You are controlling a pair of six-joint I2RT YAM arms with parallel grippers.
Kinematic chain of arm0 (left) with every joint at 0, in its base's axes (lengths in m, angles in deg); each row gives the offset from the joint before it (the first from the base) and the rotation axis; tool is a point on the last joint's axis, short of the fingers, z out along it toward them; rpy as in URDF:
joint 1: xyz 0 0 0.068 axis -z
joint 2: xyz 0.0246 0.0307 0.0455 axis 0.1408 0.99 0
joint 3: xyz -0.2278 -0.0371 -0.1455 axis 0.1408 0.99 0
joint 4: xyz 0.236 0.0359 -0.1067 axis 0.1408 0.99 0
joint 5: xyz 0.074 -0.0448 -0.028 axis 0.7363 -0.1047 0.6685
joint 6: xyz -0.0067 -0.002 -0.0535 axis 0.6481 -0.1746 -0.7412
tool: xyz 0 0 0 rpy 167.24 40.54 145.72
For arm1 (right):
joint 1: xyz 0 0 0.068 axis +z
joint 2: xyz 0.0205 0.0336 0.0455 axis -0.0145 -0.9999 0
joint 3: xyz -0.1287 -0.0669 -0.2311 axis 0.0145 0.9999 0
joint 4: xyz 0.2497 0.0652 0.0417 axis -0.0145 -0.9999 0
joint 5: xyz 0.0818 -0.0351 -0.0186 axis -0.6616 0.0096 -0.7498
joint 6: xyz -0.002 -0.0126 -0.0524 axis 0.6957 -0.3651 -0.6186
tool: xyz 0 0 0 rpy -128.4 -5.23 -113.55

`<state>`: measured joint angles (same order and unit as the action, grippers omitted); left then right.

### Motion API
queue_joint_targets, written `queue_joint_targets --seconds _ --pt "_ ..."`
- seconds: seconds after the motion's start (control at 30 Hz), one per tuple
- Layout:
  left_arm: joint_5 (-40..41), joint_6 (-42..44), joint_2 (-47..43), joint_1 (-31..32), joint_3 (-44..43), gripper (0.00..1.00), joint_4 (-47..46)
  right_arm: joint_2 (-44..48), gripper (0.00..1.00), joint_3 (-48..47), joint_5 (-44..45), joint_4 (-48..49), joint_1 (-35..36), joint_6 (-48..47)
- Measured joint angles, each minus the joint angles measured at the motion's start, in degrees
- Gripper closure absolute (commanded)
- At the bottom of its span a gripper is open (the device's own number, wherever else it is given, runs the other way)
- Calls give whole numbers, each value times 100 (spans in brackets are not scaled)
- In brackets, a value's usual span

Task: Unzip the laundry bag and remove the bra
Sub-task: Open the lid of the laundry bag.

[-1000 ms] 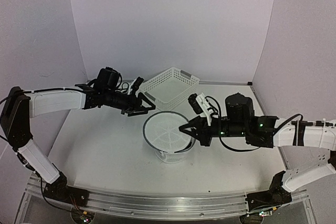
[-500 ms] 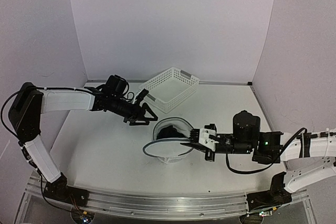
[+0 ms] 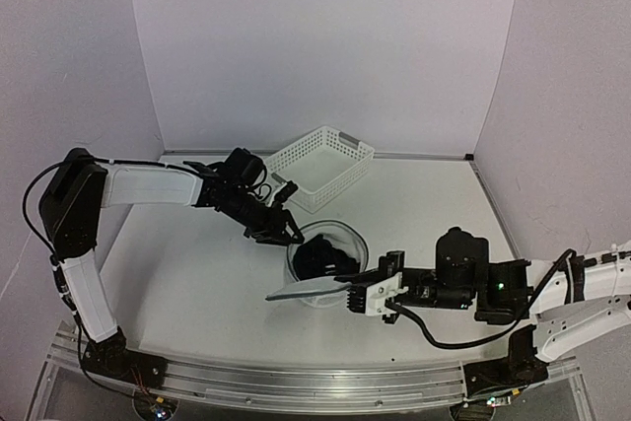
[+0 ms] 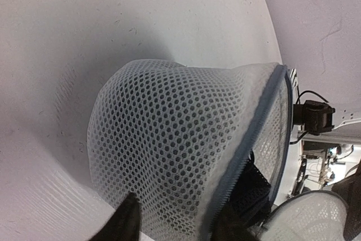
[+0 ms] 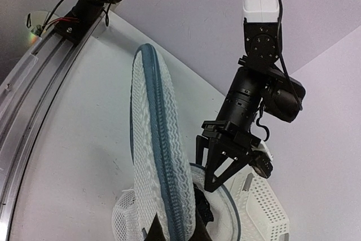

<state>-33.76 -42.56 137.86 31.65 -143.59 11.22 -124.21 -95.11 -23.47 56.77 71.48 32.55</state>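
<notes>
You have a white rectangular perforated plastic basket (image 3: 317, 167) near the middle of the desk's far edge, set at an angle to that edge. Along the near edge of the white desk (image 3: 187, 288) runs a silver metal rail (image 3: 296, 385).

The top view looks down from behind the near edge of the tabletop (image 3: 197, 278) toward the far edge. The left wrist camera sits close against the laundry bag (image 4: 169, 139); the right wrist camera faces the left gripper (image 5: 217, 179) across it. All share the bag.
</notes>
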Motion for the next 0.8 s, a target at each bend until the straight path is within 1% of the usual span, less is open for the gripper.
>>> queue_joint_targets --seconds 0.1,0.13,0.3,0.33,0.37,0.57,0.67,0.73,0.8 --pt "129 76 17 24 -122 94 125 0 100 2 216 -7 179 -203" --pt "155 52 17 24 -157 99 170 0 100 7 321 -7 267 -297" --pt "295 177 37 24 -352 100 369 4 100 74 835 -9 706 -706" --pt "317 192 50 24 -380 100 398 2 98 92 962 -13 817 -791" --pt "328 201 70 24 -413 100 424 0 94 107 1097 -15 925 -887" --pt "457 278 140 28 -575 100 667 -164 79 175 1821 -55 1397 -1147" --pt "527 330 190 28 -693 100 715 -225 74 251 2096 -160 1550 -1115" --pt "564 345 229 28 -743 100 719 -227 69 289 2275 -245 1635 -1047" --pt "599 350 284 28 -789 100 723 -210 66 308 2433 -323 1707 -953"
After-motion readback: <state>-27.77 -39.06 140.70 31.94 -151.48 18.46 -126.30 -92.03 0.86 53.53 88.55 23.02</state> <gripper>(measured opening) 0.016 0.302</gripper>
